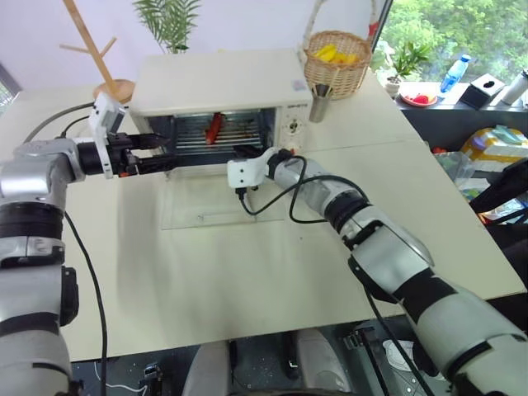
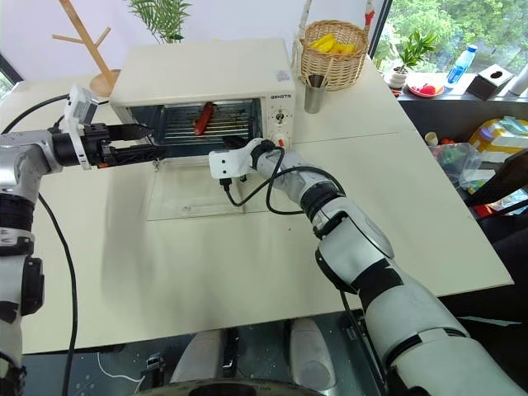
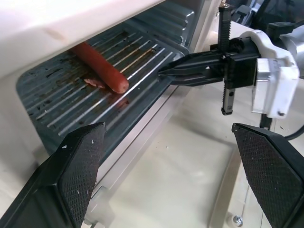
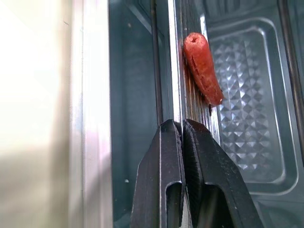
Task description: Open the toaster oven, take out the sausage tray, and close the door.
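Sausage (image 3: 100, 69) lies on the wire rack of the sausage tray (image 3: 71, 102), and the tray sits inside the toaster oven (image 1: 216, 82). The oven stands at the far side of the desk (image 1: 247, 272). The door (image 1: 210, 202) is all the way open and lies flat on the desk in front of the oven, like a glass sheet.

The right claw (image 4: 183, 142) is at the front edge of the tray, on the side near the knobs. Its two black fingers are pressed together, and they pinch the thin front rim of the tray between them. The sausage is just past the finger tips, near them but not touching.

The left claw (image 1: 157, 153) is at the other end of the oven mouth. Its fingers (image 3: 76, 166) are spread wide apart and have hold of nothing. They point into the opening, close to the tray's front edge.

Behind the oven, on the right, are a woven basket (image 1: 337, 62) with yellow things inside and a metal cup (image 1: 321, 101) just beside the oven.
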Tool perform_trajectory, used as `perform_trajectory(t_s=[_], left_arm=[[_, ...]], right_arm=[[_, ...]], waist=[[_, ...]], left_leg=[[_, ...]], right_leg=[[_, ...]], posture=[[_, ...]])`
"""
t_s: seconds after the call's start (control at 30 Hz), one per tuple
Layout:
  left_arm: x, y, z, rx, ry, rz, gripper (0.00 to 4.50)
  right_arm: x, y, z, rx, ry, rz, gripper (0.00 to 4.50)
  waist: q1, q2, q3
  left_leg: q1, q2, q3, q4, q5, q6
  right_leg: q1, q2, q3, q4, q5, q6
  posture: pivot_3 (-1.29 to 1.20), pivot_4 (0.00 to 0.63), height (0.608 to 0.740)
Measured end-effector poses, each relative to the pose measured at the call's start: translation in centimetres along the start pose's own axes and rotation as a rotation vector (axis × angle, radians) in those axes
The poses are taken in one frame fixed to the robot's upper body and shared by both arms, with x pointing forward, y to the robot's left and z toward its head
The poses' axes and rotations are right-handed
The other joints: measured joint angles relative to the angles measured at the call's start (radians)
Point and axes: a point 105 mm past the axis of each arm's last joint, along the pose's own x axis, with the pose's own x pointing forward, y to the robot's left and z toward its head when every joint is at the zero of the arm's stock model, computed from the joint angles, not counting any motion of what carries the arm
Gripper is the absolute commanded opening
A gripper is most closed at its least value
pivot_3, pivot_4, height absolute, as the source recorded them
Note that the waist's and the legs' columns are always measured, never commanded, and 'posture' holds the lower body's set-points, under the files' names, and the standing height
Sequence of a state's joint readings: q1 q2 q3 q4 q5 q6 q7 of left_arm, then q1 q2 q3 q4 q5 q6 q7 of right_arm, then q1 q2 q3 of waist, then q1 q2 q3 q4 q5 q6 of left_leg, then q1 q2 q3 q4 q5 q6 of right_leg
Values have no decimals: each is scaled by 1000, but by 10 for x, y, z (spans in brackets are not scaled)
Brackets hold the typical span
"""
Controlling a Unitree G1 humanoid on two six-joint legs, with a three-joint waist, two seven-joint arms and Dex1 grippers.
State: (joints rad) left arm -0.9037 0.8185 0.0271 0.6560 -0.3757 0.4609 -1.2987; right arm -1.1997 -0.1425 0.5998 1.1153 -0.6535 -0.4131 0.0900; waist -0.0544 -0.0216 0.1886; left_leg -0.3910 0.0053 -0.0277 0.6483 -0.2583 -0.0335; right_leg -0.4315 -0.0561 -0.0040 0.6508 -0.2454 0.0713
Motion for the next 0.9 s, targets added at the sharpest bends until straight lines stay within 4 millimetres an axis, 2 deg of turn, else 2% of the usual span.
perform_trajectory(t_s=[0.17, 0.27, 0.33, 0.77, 0.9], left_arm=[[3, 0, 1, 12, 1, -6, 4500], [4, -1, 1, 12, 0, -8, 4500], [4, -1, 1, 12, 0, -7, 4500], [3, -1, 3, 14, -6, -6, 4500], [3, -1, 3, 16, -7, -5, 4500]], right_arm=[[0, 2, 7, 0, -25, 5, 51], [1, 2, 7, 7, -23, 2, 959], [3, 4, 7, 12, -14, 6, 1927], [12, 1, 2, -19, 65, 16, 1927], [13, -5, -2, -31, 93, 5, 1927]], waist=[[-16, 0, 0], [-17, 0, 0], [-16, 0, 0], [-15, 0, 0], [-15, 0, 0]], left_leg=[[0, 1, 0, 0, 0, 0], [0, 1, 0, 0, 0, 0], [0, 1, 0, 0, 0, 0], [0, 1, 0, 0, 0, 0], [0, 1, 0, 0, 0, 0]], right_leg=[[0, 0, 0, 0, 0, 0], [0, 0, 0, 0, 0, 0], [0, 0, 0, 0, 0, 0], [0, 0, 0, 0, 0, 0], [0, 0, 0, 0, 0, 0]], posture=[[0, 150, 740], [0, 150, 740], [0, 150, 740], [0, 150, 740], [0, 150, 740]])
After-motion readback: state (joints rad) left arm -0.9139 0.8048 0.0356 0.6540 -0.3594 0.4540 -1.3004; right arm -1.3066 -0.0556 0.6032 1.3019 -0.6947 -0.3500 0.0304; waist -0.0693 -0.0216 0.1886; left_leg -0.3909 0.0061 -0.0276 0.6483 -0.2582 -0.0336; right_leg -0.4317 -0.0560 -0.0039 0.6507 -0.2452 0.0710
